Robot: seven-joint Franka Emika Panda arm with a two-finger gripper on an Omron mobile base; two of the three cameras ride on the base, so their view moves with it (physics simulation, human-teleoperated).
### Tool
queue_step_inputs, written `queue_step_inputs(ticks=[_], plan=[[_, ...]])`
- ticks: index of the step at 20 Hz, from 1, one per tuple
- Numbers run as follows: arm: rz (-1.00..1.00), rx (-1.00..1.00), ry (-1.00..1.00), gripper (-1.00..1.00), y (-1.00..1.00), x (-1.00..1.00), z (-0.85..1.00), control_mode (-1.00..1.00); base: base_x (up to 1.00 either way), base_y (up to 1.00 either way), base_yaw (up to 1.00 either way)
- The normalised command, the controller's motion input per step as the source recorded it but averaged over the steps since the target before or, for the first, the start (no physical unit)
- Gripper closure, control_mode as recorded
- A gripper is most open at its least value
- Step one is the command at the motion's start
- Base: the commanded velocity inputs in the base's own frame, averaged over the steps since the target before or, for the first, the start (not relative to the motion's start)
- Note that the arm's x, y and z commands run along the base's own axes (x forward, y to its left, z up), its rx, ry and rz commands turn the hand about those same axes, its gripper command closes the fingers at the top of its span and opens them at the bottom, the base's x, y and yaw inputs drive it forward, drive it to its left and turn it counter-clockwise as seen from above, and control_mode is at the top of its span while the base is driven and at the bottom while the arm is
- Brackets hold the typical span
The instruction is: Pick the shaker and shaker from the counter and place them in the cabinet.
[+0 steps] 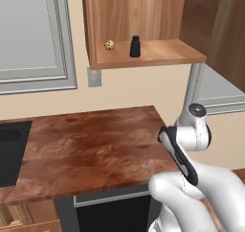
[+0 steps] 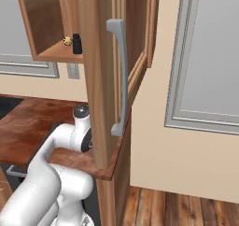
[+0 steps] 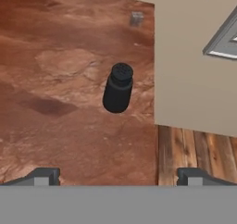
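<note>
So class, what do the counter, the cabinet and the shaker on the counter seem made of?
Counter: reddish-brown mottled slab, perhaps stone or polished wood, faint sheen.
Cabinet: warm brown wood, grain lines visible, matte.
Shaker: matte black, likely plastic or ceramic; dotted top.

I'm working in a kitchen: a brown wooden counter with a dark sink set into it, an open wooden wall cabinet above, grey-framed windows, and plank flooring past the counter edge.
</note>
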Motion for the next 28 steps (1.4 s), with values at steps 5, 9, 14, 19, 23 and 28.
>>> queue_step_inputs(ticks=[5,9,14,19,23,28], plan=[[0.00,0.04,0.08,-1.00,-0.02,0.41,-0.25,-1.00,0.00,0.00,0.00],[0.00,0.03,0.06,-1.00,0.00,0.29,-0.21,-1.00,0.00,0.00,0.00],[0.00,0.00,0.05,-1.00,0.00,0.36,-0.13,-1.00,0.00,0.00,0.00],[0.00,0.00,0.03,-1.00,0.00,0.27,-0.11,-1.00,0.00,0.00,0.00],[0.00,0.00,0.00,-1.00,0.00,0.16,-0.14,-1.00,0.00,0.00,0.00],[0.00,0.00,0.00,-1.00,0.00,0.06,-0.22,-1.00,0.00,0.00,0.00]])
